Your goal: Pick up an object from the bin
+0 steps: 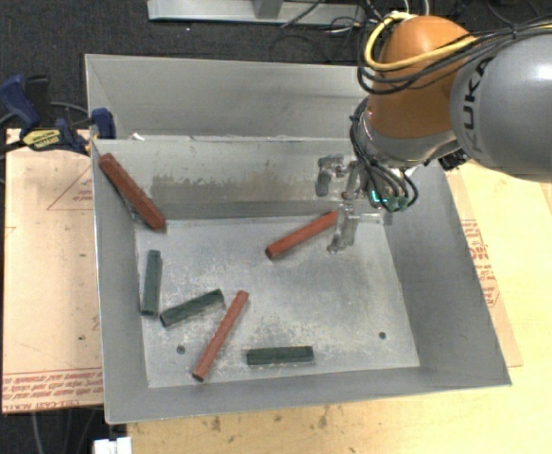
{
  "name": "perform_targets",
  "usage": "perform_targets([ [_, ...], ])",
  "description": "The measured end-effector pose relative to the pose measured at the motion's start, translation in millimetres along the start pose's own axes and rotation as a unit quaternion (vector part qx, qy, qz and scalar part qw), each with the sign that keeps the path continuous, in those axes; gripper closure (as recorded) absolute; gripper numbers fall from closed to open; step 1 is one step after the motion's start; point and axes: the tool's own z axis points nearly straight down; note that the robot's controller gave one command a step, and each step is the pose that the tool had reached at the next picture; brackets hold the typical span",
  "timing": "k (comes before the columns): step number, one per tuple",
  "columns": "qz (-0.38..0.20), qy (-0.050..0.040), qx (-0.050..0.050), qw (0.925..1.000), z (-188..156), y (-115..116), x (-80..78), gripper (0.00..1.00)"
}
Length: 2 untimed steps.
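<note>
The bin (210,93) held a few loose bars. The tool (344,227) hung toward 1 o'clock of the floor's middle, at the upper end of a red bar (300,235); whether it was spread or closed could not be told. That bar lay flat near the centre, its long axis running from 8 o'clock to 2 o'clock. It looked stiff, light and sturdy. A pinch across its narrow width, near mid-length, seemed safest against swinging.
</note>
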Motion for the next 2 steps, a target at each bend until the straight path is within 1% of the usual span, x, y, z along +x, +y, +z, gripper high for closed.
perform_targets([
  [1, -0.171, -0.0012, -0.001, 0.9854, 64, 62, 7.0, 0.00],
  [2, -0.141, -0.0015, 0.001, 0.9899, 109, 13, 7.9, 0.00],
])
